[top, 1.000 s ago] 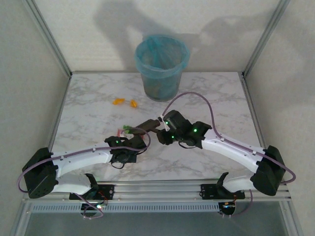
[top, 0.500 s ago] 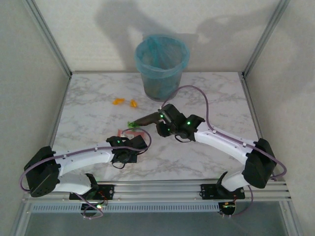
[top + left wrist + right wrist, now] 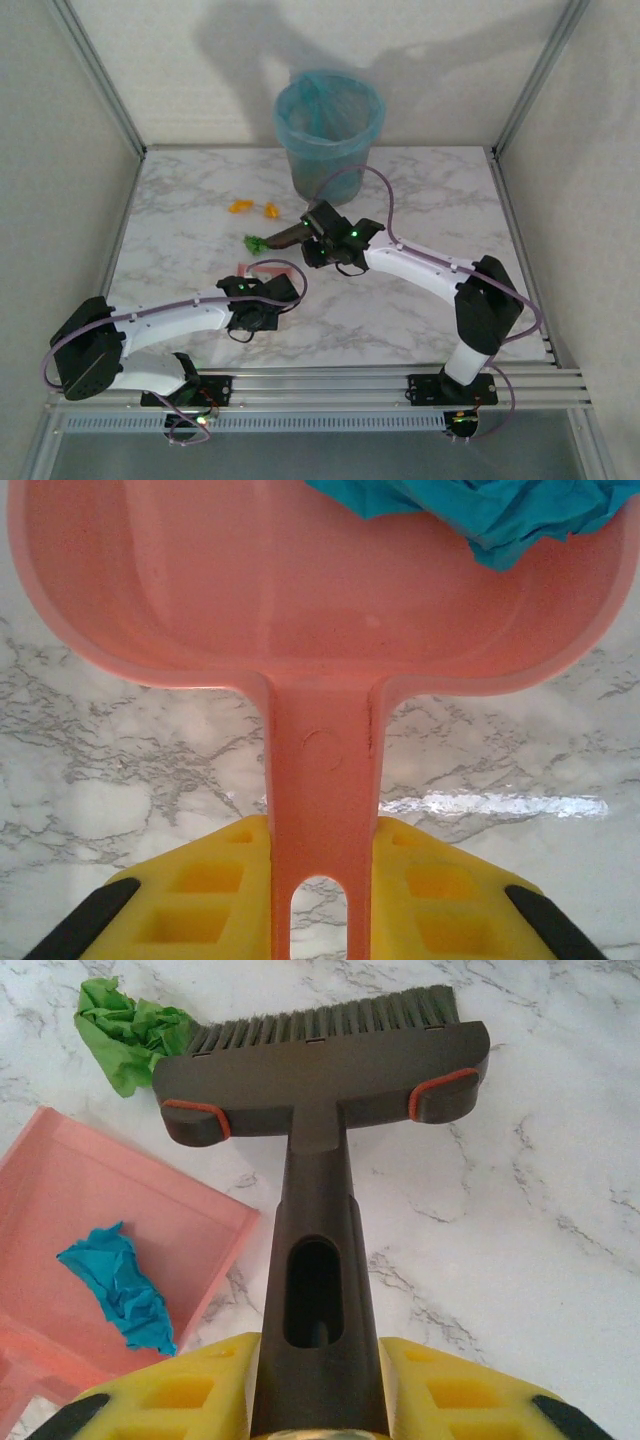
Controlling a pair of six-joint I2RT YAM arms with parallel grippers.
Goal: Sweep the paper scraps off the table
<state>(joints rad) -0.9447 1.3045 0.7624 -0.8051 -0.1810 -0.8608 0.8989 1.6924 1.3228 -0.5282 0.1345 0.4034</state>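
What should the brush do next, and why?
Probably drag the brush back so its bristles pull the green scrap into the dustpan. The scrap lies on the table at one end of the bristles, just outside the pan's open edge, and the right tool grips the brush handle.

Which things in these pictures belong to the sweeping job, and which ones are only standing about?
Part of the job: green scrap, left orange scrap, right orange scrap, blue scrap in the pink dustpan, brush, table.

Only standing about: blue-lined bin, untouched; aluminium rails.
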